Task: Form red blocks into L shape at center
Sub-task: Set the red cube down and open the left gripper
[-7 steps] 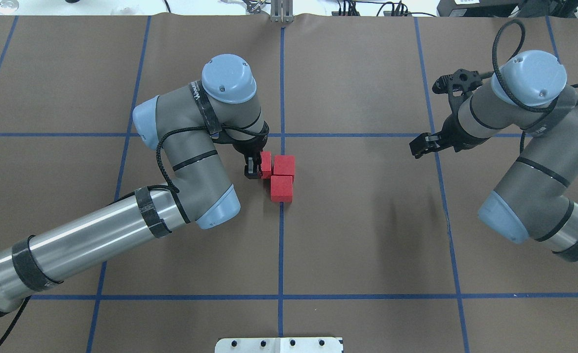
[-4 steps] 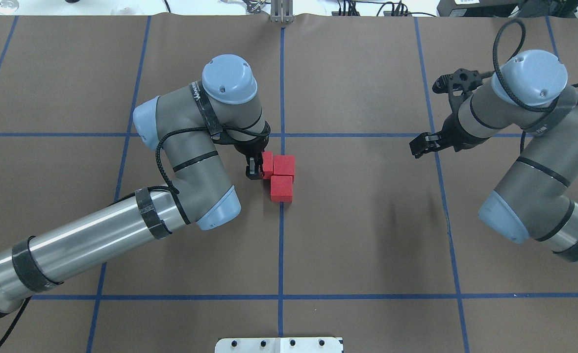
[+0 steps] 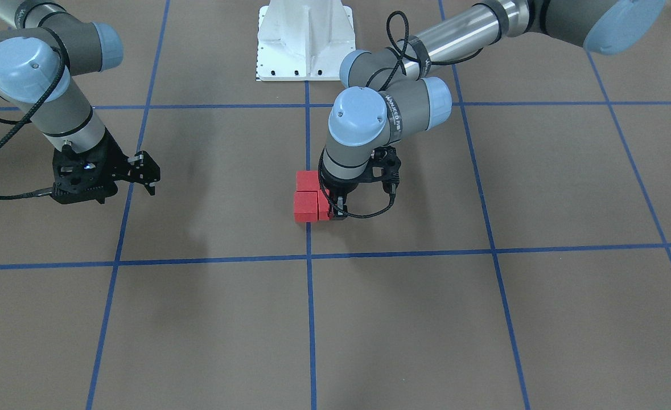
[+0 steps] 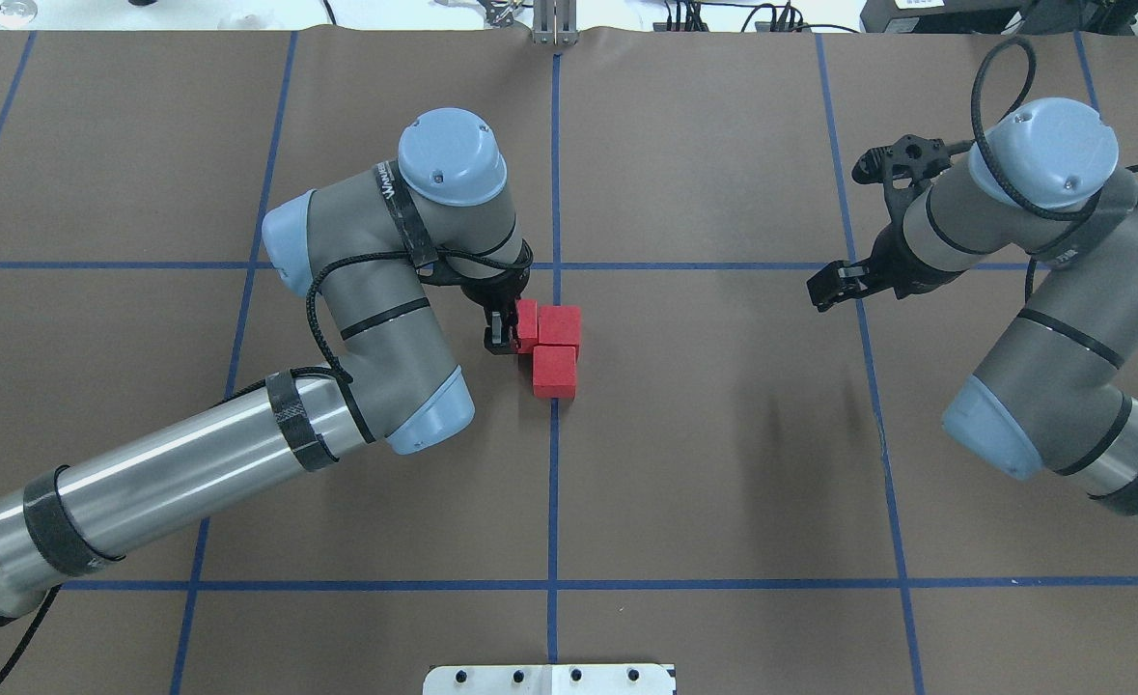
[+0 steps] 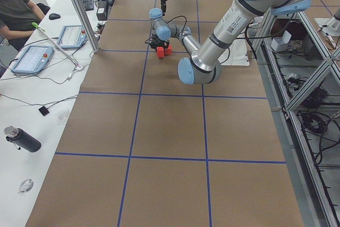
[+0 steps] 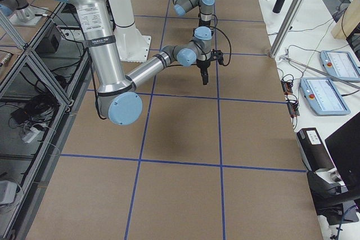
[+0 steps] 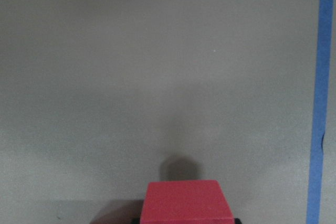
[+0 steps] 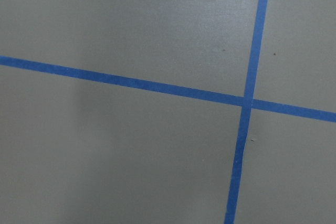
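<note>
Three red blocks (image 4: 556, 349) are sitting bunched at the middle of the tabletop (image 4: 723, 463), the left end effector (image 4: 518, 326) releasing the outermost one while the right end effector (image 4: 831, 286) is hanging spread and empty toward the right edge, and a crooked release is risking knocking the L apart.

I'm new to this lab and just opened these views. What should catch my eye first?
Three red blocks, bright on the brown table, cluster at its middle. The left gripper is down there, letting go of the leftmost block beside the other two. The right gripper hangs empty, well off to the side.
</note>
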